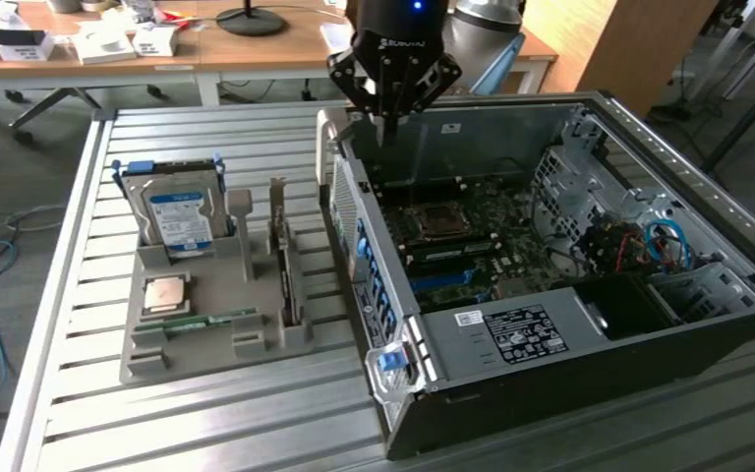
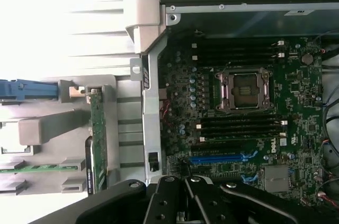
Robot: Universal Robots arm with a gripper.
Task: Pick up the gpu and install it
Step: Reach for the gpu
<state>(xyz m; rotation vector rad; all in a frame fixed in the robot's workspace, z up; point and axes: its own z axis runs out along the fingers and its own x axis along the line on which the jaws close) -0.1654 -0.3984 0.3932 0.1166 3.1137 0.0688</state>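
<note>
Your gripper (image 1: 380, 120) hangs with its fingers drawn together and nothing between them, above the rear wall of the computer case (image 1: 365, 236), at the edge facing the tray (image 1: 220, 359). The gpu (image 1: 287, 265) has not been lifted; it stands on edge in the tray slot nearest the case, bracket end toward the far side of the table, with the hard drive (image 1: 181, 216) upright in the bay well to the exterior view's left of it. The step in hand, as I judge it, is the reach for the card, and the card is thin, so alignment matters most.

Part the fingers before you descend, since closed tips would only knock the top edge. Turn the wrist so the pads face the card's two flat sides, not its ends. Centre over the middle of its length, clear of the bracket, so it hangs level and does not swing. Descend straight along the slot and lift the same way, because a sideways pull could bind the card against the tray's walls. Keep clear of the case wall just beside it, and do not mistake the small green memory stick (image 1: 201, 323), lying low at the tray's near end, for your target.
</note>
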